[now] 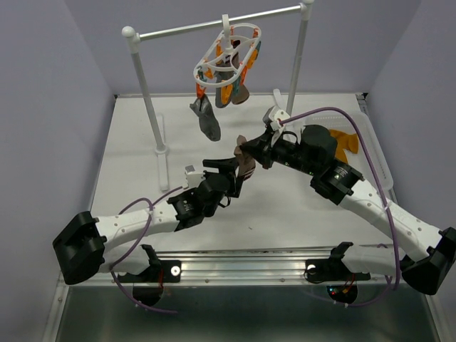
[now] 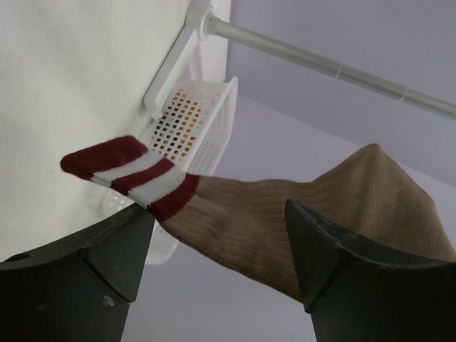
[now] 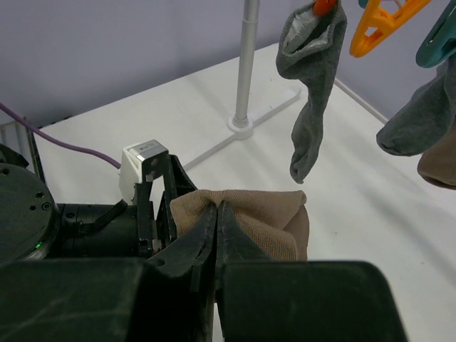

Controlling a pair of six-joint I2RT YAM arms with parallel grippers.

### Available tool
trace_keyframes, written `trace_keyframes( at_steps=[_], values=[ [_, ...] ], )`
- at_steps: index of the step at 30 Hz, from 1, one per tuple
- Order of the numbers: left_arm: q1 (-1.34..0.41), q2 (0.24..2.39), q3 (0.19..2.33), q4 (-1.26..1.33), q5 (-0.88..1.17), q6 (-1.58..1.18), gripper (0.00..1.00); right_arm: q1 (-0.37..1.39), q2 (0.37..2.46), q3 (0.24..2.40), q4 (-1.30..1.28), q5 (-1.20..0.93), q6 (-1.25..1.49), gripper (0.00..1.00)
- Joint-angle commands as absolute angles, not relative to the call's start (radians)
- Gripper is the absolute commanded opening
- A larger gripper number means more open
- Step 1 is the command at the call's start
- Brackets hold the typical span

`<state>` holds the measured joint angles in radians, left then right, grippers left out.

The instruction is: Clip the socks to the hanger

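Lavender walls back a white desk [image 1: 135, 142], above which hangs the white plastic oval hanger with orange and teal clips [image 1: 229, 44], several socks already clipped to it. Below and in front of the hanger, the right gripper [image 3: 216, 217] is pinched fully closed on a fold of the tan ribbed sock with a maroon-and-white striped cuff [image 1: 246, 167]. The left gripper [image 2: 217, 210] stands wide on either side of that sock near the cuff, clamping nothing. This sock should be light and limp, drooping wherever it is unsupported, though the ribbed knit ought to resist slipping. The best hold is probably just behind the cuff, leaving its edge free for a clip.
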<state>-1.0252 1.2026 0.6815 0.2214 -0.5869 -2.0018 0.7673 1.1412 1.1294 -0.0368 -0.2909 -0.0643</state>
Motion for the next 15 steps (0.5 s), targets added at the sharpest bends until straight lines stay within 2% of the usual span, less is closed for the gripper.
trace_keyframes(
  at_steps=[1,2,6,8,15],
  values=[
    [-1.020,1.221,0.716,0.258,-0.555,-2.344,0.82,0.776,1.109,1.147,0.035,-0.279,-0.077,0.01],
    [-1.019,1.221,0.715,0.261,-0.555,-2.345,0.78,0.776,1.106,1.150,0.040,-0.278,-0.080,0.01],
    [-1.014,1.223,0.721,0.239,-0.557,-2.352,0.75,0.776,1.097,1.164,0.052,-0.287,-0.066,0.01],
    [-1.009,1.221,0.721,0.238,-0.560,-2.350,0.67,0.776,1.097,1.169,0.052,-0.307,-0.054,0.01],
    [-0.996,1.216,0.701,0.218,-0.569,-2.375,0.52,0.776,1.060,1.173,0.040,-0.319,-0.049,0.01]
  ],
)
